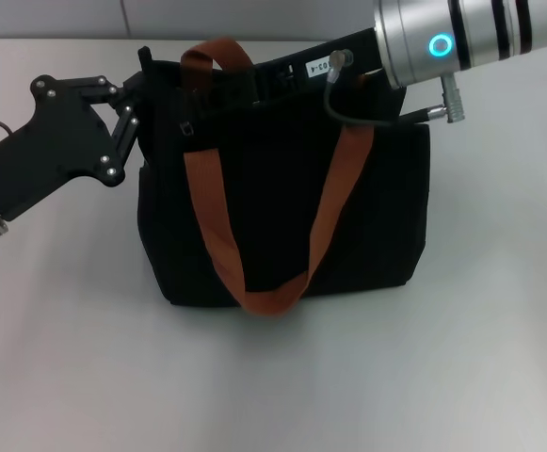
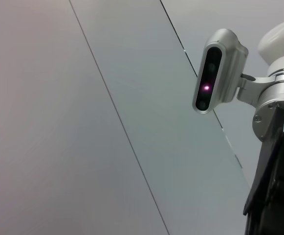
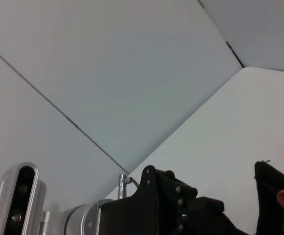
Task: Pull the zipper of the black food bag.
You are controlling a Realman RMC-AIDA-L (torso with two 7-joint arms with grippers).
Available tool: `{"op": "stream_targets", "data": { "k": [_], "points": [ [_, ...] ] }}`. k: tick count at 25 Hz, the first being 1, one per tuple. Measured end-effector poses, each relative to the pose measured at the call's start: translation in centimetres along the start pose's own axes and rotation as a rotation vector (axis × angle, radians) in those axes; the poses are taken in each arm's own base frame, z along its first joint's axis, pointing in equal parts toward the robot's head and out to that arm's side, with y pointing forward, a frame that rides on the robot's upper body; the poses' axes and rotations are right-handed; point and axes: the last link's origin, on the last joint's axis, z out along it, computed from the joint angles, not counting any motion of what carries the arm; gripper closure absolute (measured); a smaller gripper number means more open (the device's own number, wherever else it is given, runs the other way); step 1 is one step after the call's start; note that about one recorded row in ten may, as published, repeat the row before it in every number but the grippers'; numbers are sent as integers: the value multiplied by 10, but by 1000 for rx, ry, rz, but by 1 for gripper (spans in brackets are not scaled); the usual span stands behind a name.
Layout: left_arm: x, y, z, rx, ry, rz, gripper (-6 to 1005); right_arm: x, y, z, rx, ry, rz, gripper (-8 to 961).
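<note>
1. Head view: nearest the camera, the right arm's silver forearm crosses the top right corner, and its black gripper reaches along the top of the black food bag. Whether its fingers are clenched or released I cannot tell, since the arm hides them. The left gripper sits at the bag's left top corner, fingers apparently closed on the fabric edge, probably bracing the bag so a pull on the zipper will not drag it. That small tab lies on the top, near the left end, beside an orange strap. The bag stands upright on the table; its contents are hidden.

2. Left wrist view: only wall panels and the right arm's wrist camera, silver joint and black gripper show; no bag.

3. Right wrist view: the left gripper appears farther off, and a corner of the bag with a bit of orange strap.
</note>
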Motion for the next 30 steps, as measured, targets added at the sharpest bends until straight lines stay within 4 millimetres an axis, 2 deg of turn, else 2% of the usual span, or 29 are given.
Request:
{"op": "stream_targets", "data": {
  "k": [20,30],
  "points": [
    [2,-1,9,-13,20,-16,950,0,1,8,20,26,-6,600],
    [3,-1,10,-14,22,-26,948,-2,2,10,22,26,-9,633]
  ]
}}
